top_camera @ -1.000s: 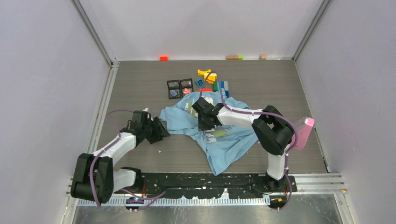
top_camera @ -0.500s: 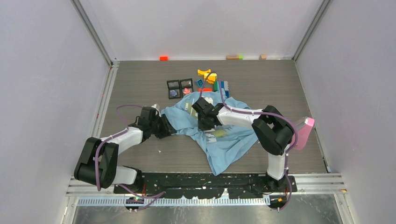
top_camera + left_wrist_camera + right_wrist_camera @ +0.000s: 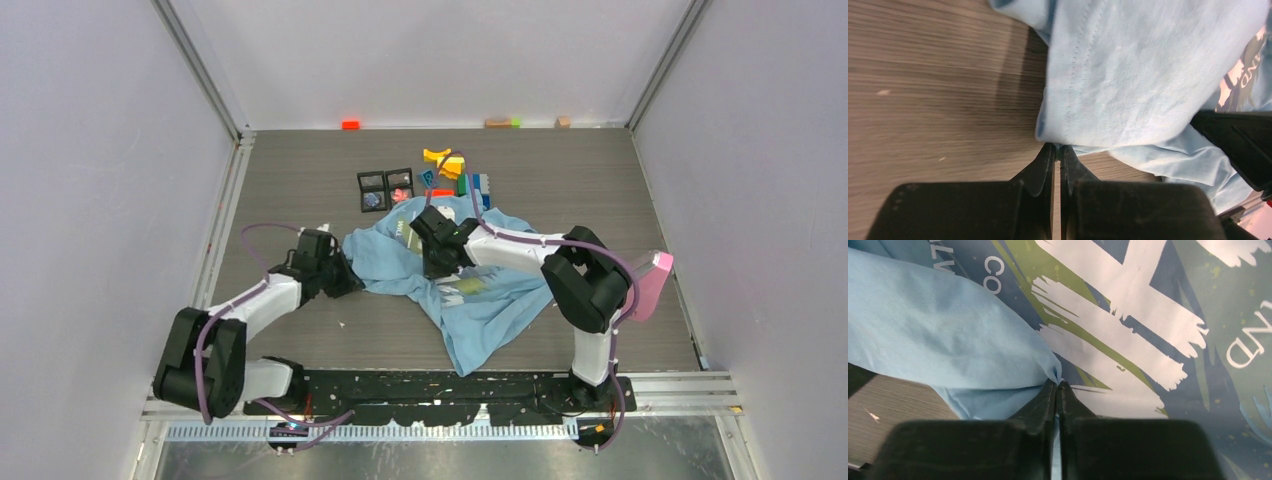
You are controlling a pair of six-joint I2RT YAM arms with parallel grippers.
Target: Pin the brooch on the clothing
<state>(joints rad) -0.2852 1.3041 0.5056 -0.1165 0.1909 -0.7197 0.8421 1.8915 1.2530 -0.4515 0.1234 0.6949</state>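
Only the top view gets the whole layout: the T-shirt (image 3: 480,290) lies crumpled in the middle of the tabletop (image 3: 300,180). The brooch (image 3: 401,192) is just a tiny pinkish speck in one of two small dark square trays (image 3: 399,173) right beyond the shirt, next to a heap of coloured plastic blocks (image 3: 447,163) and well apart from both my arms. Neither wrist cam sees it at all. The left wrist cam shows what the top can't: my left end effector (image 3: 1058,147) is pinched together on the stitched hem at the shirt's left edge, soft pale-blue knit over grey wood-grain. On the right wrist cam, my right end effector (image 3: 1058,383) is clamped on a puckered fold, right beside brushy white lettering and yellow-green streaks on a darker blue print.
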